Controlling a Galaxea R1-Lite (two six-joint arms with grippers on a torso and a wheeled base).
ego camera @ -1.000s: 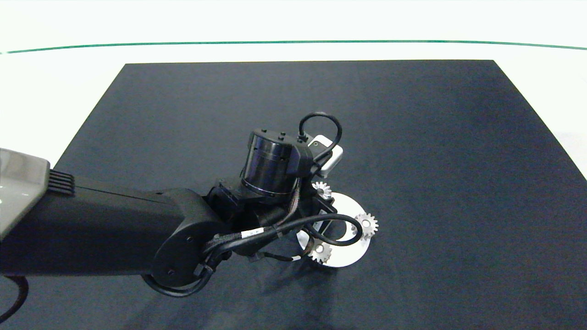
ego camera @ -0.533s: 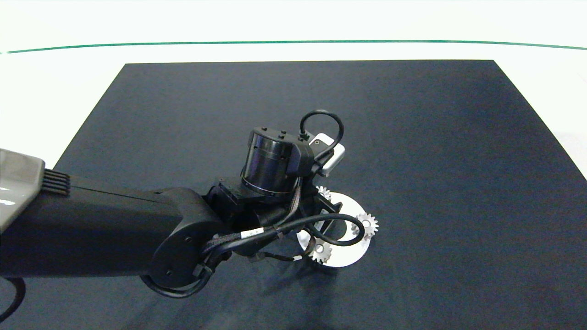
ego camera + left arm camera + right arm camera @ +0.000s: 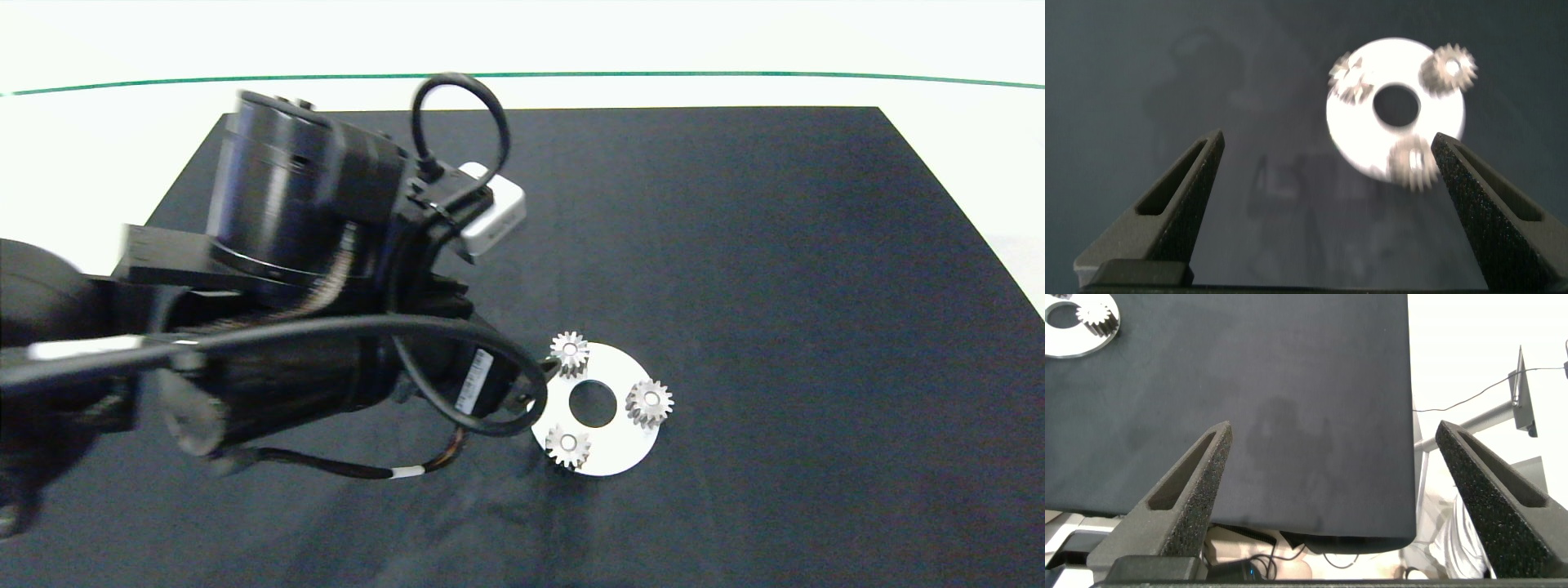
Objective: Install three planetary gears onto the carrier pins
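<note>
Three planetary gears seated on disc, pins hidden, left gripper agape

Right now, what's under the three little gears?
A flat white disc with a round centre hole, lying on the black mat. Each of the gears covers its pin; only a pale spot shows in each bore.

The left side of the white disc is crowded by the left arm and its looping cable. The dark mat to the right, far and near sides of the disc is left open. Space above the disc is interrupted by three planetary gears.
</note>
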